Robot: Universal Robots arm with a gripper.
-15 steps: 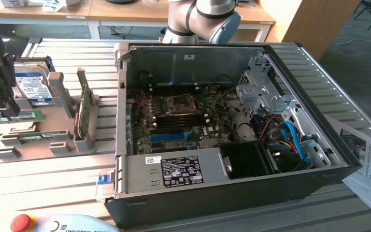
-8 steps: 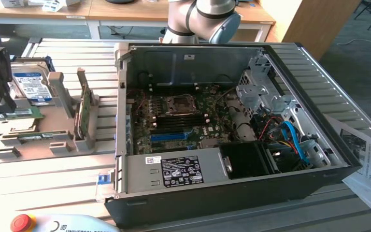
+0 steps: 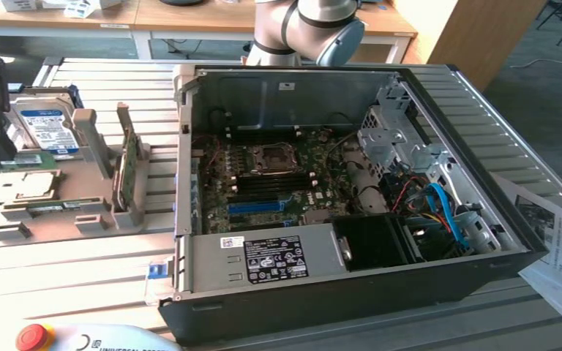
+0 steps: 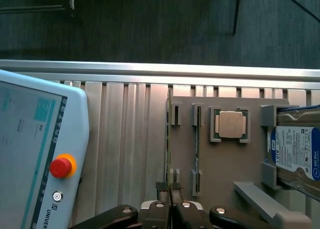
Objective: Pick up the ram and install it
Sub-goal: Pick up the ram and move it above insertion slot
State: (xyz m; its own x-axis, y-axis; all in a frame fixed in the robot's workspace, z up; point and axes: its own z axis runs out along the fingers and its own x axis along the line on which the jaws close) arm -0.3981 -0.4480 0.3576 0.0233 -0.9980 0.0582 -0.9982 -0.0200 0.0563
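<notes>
One ram runs under the closed claw, end hidden.

Another ram, the CPU and hard drive sit in the parts holder, at the exterior view's left of the computer case.

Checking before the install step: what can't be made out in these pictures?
The ram: wrist view, edge-on in the shut gripper; chips and notch hidden.
The gripper: exterior view, cut off by that view's left edge.
Motherboard slots: exterior view, latches too small to tell.
Hard drive: wrist view, cut off by the edge.
</notes>
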